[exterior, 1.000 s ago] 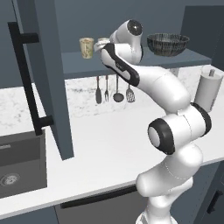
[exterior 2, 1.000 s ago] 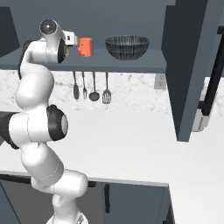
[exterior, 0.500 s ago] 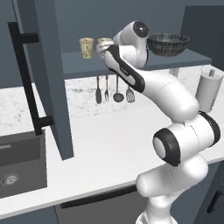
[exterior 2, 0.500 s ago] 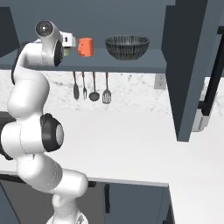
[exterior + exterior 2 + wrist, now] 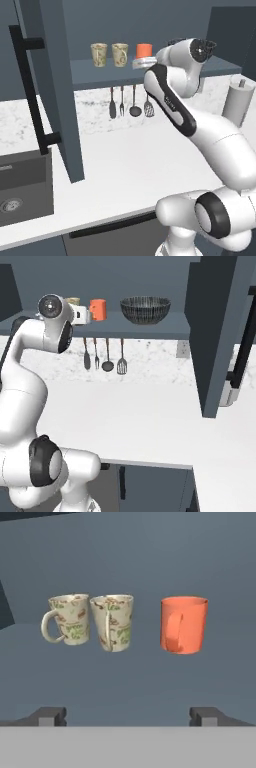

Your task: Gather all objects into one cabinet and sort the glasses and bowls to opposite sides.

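The three cups now stand in a row on the cabinet shelf [image 5: 100,75], and the main risk is a knock from the gripper [image 5: 128,714] as it works near them. The two beige speckled cups [image 5: 90,621] stand so close that they touch or nearly touch, so a nudge to one would carry into the other and could tip both. The orange-red cup [image 5: 183,624] stands apart from that pair, on the side towards the black mesh bowl [image 5: 145,308]; it sits roughly in line with the right finger, so a forward drift could bring that finger into it and push it back or over. The shelf's front edge is close under the cups, and a sideways sweep could roll one off onto the surface [image 5: 130,165] below.

The bowl rests on the same shelf, well apart from the orange-red cup, towards the open cabinet door [image 5: 212,331]. Judged from this, the sorting looks largely done, with cups on one side and the bowl on the other.

The arm [image 5: 200,130] rises from the base, bends sharply at the elbow and reaches up to shelf height, the hand level and pointing into the cabinet at the cups. The fingers [image 5: 47,716] are spread wide and hold nothing; both tips sit short of the cups.
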